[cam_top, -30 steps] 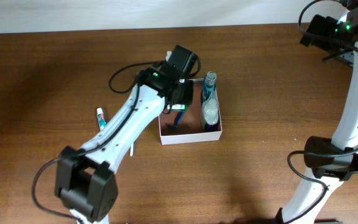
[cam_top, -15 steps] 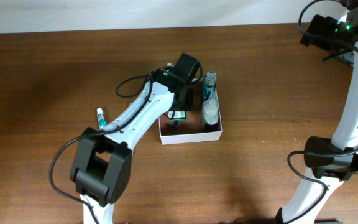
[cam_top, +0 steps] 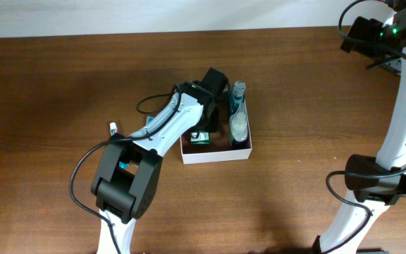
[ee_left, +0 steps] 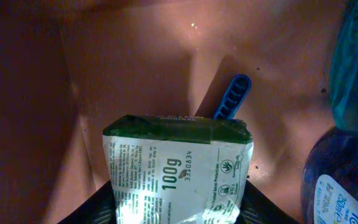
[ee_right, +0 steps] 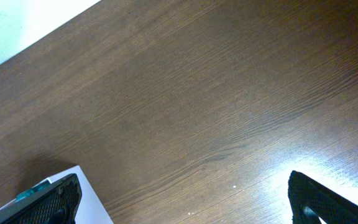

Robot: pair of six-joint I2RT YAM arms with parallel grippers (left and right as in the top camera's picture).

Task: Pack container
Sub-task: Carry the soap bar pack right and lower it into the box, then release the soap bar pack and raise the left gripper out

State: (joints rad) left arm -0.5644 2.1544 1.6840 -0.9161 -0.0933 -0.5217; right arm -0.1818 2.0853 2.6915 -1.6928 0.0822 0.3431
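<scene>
Left wrist view: the left gripper (ee_left: pixel 179 214) is half closed on a green-and-white packet (ee_left: pixel 178 168), holding it inside the container (ee_left: pixel 135 56), whose brown floor lies just beneath and ahead of the fingers. A blue handle (ee_left: pixel 232 98) lies just beyond the packet, and a blue bottle (ee_left: pixel 344 180) stands close on the gripper's right. The right gripper (ee_right: pixel 185 202) hangs wide open above the table (ee_right: pixel 197 93).

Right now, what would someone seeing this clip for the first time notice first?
The left claw, deep inside the white-walled container in the middle of the table, grips a green and white packet over its reddish floor. Two bottles sit along the container's right side, and a blue ribbed handle lies beyond the packet. The right claw hangs open over the wood, far to the right.
</scene>
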